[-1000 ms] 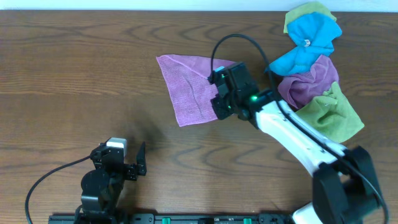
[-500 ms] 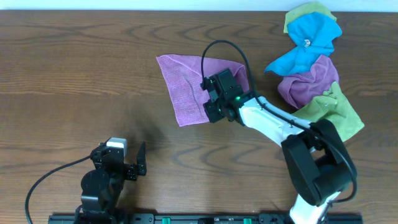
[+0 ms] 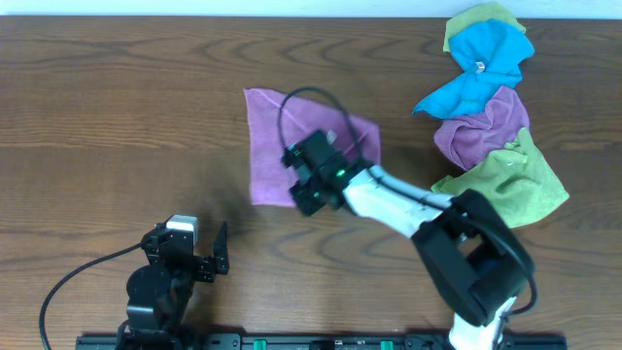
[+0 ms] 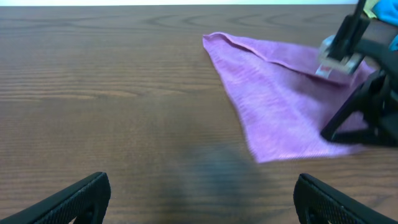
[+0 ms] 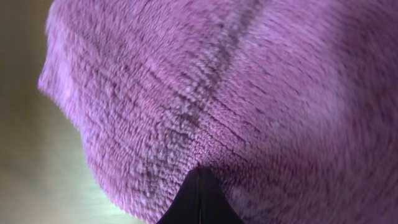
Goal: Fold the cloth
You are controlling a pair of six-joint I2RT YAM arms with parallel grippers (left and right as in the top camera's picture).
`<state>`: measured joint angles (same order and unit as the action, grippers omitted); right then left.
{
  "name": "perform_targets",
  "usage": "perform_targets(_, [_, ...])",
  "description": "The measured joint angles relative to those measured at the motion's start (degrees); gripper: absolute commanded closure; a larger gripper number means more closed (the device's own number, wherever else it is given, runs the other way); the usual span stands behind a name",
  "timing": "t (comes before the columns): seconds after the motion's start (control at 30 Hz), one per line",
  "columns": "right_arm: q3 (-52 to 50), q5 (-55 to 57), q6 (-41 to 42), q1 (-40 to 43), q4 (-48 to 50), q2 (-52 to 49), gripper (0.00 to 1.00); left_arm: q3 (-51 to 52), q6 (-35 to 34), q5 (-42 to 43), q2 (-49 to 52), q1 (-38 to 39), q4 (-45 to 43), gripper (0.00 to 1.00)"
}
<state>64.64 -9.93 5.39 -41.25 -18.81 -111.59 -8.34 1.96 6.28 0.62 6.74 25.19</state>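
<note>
Right gripper shifted left, carrying cloth corner across, clamped on it. Left gripper apart, idle. Advice: match left edge before release, keep low.

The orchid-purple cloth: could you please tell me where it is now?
In the overhead view, the cloth lies near the centre, left of the heap of other cloths, with the right gripper at its lower edge.

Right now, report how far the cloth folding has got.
Done: little; the cloth lies mostly flat on the table, uneven, no finished fold visible. In hand: the right gripper is shut on its fabric near the front edge. Left: carry that edge across, lay it flat, release. The left gripper sits open, away from it.
</note>
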Motion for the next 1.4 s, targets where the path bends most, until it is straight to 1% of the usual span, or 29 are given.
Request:
perform_targets(0.17, [0.35, -1.05, 0.31, -7.80, -0.76, -0.11, 0.99, 0.00, 0.02, 0.00, 0.00, 0.00, -0.02, 0.05])
perform_targets(0.3, [3.34, -1.51, 1.49, -9.05, -6.84, -0.09, 0.99, 0.00, -0.24, 0.39, 0.00, 0.00, -0.02, 0.05])
perform_targets(0.33, [4.59, -1.22, 1.57, -8.68, -8.39, 0.11, 0.94, 0.00, -0.46, 0.59, 0.00, 0.00, -0.02, 0.05])
perform_targets(0.37, [6.36, -0.52, 1.44, -8.31, -10.80, 0.39, 0.70, 0.00, -0.79, 0.68, 0.00, 0.00, -0.02, 0.05])
perform_targets(0.4, [7.98, 0.44, 1.18, -7.85, -12.63, 1.14, 0.53, 0.00, -1.40, 0.79, 0.00, 0.00, -0.04, 0.04])
perform_targets(0.43, [10.05, 1.79, 0.55, -7.21, -14.95, 2.40, 0.43, 0.00, -2.32, 0.98, 0.00, 0.00, -0.07, 0.04])
perform_targets(0.47, [12.79, 3.67, -0.33, -6.25, -16.90, 5.20, 0.39, 0.00, -4.57, 1.64, 0.00, 0.00, -0.09, 0.04])
perform_targets(0.5, [14.40, 5.07, -1.11, -5.62, -18.47, 7.15, 0.37, 0.00, -6.58, 2.56, 0.00, 0.00, -0.17, 0.05])
perform_targets(0.67, [18.82, 9.49, -4.85, -0.61, -24.39, 17.77, 0.36, 0.00, -21.09, 8.90, 0.00, 0.00, -0.24, 0.05])
perform_targets(0.7, [18.86, 9.90, -5.25, 0.02, -25.46, 18.12, 0.36, 0.00, -23.82, 9.68, 0.00, 0.00, -0.37, 0.05])
perform_targets(0.77, [18.45, 10.49, -6.25, 1.40, -27.96, 17.73, 0.36, 0.09, -26.75, 10.45, 0.00, 0.00, -1.46, 0.05])
perform_targets(0.97, [14.56, 11.04, -7.61, 1.92, -31.69, 11.67, 0.37, 0.63, -30.49, 10.51, 0.00, 0.00, -8.13, 0.05])
perform_targets(1.0, [14.27, 11.04, -7.74, 1.92, -31.95, 10.86, 0.36, 0.63, -30.69, 10.51, 0.00, 0.00, -8.74, 0.05])
perform_targets(1.2, [14.05, 10.97, -7.78, 2.67, -32.61, 10.56, 0.35, 0.66, -31.58, 10.56, 0.00, 0.00, -9.29, 0.05])
perform_targets(1.3, [14.05, 10.82, -7.98, 3.80, -33.48, 10.56, 0.35, 0.68, -32.04, 11.98, 0.00, 0.00, -11.52, 0.05])
perform_targets(1.33, [14.05, 10.82, -8.15, 4.20, -33.64, 10.56, 0.35, 0.72, -32.17, 13.22, 0.00, 0.00, -12.79, 0.04])
perform_targets(1.37, [14.05, 10.82, -8.24, 4.42, -33.66, 10.56, 0.35, 0.72, -32.17, 13.94, 0.00, 0.00, -13.40, 0.00])
perform_targets(1.4, [14.05, 10.80, -8.48, 4.76, -33.66, 10.56, 0.35, 0.72, -32.13, 14.60, 0.00, 0.00, -13.73, 0.16])
